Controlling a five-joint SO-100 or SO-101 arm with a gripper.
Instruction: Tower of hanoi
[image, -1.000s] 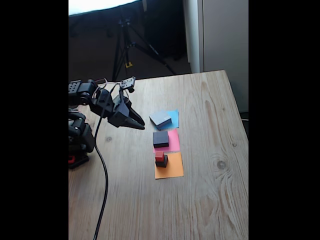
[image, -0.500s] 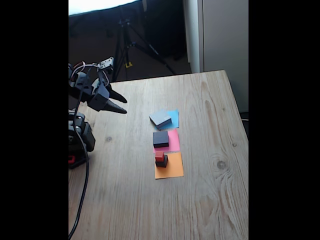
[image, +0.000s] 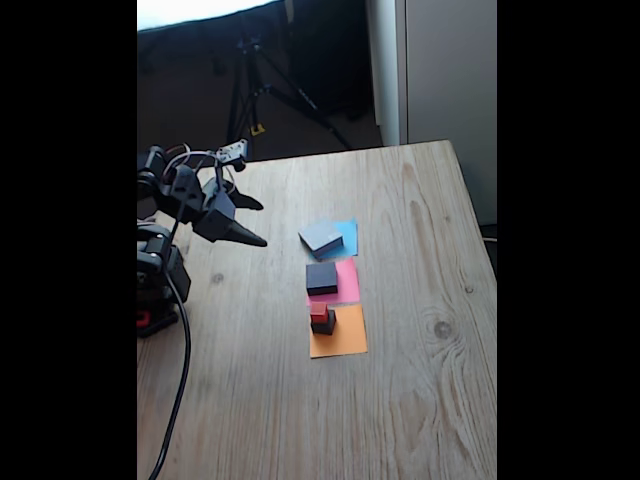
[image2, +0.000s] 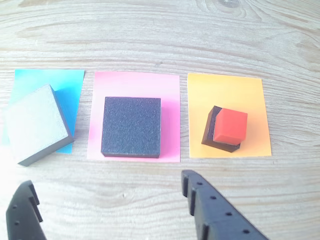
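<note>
Foam-textured square blocks sit on paper squares: largest block (image2: 37, 124) left of the middle block (image2: 132, 126), red cube (image2: 230, 126) atop the small block (image2: 213, 135) right. Hand (image2: 107, 200) spread apart, empty, above the wooden counter (image2: 160, 30).

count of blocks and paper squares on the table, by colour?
Dark blocks: 2 (medium, small)
Light grey block: 1 (large)
Red cube: 1
Blue paper: 1
Pink paper: 1
Orange paper: 1
Total: 7
</note>
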